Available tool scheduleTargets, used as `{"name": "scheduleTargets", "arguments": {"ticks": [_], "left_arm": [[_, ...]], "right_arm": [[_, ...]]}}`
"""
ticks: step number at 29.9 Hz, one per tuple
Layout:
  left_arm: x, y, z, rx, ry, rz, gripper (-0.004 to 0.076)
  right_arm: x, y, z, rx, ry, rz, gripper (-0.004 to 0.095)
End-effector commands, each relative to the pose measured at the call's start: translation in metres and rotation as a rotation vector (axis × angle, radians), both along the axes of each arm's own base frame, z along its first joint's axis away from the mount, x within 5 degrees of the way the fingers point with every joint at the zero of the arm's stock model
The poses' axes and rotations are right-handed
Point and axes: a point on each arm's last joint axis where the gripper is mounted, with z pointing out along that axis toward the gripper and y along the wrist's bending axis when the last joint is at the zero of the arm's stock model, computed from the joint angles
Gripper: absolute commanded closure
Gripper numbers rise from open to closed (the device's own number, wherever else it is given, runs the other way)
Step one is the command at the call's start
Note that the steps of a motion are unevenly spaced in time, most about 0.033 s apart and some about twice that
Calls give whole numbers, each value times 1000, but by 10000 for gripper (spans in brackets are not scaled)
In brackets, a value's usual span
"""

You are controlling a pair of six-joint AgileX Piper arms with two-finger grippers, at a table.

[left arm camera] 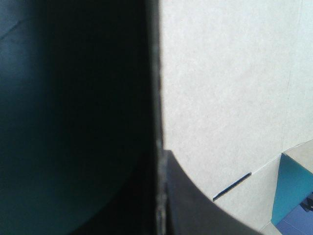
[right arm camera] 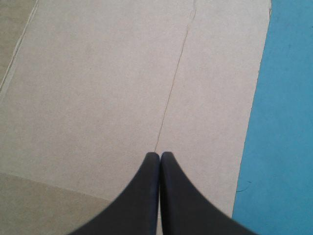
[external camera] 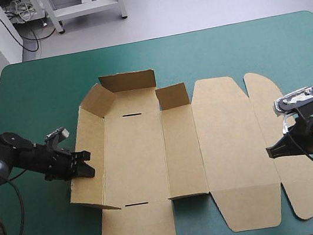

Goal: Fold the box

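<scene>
A teal-green covered table carries a large cut sheet of brown corrugated board, the box, lying mostly flat and unfolded across the middle.

At the sheet's left end, the left fingers, black and fin-shaped, are clamped on the long left side wall, which stands tilted up from the table. In the left wrist view the board's edge runs straight out from between the fingers. The pale inner face of the box lies beside one finger, and a thin dark slot is cut into it just ahead.

Along the far edge, a back flap and a smaller square flap are also raised. The wide centre panels lie flat.

At the right end, the right fingers are pressed together into one point, holding nothing. They sit over the box, and a fold crease runs straight ahead from the tips of the fingers. Whether they touch the board cannot be told. The rounded end flap lies flat beside them, with bare table beyond it.
</scene>
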Motion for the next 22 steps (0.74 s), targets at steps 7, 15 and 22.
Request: {"name": "scheduleTargets", "arguments": {"ticks": [7,15,22], "left_arm": [[2,-4,29,-35,-46,-47,731],[22,-23,70,175,-200,-217,731],[34,-73,116,484,-443,-408,731]], "right_arm": [[1,-1,12,7,-85,-5,924],[4,-1,15,12,-130,-9,924],[5,-1,20,18,-199,-12,924]]}}
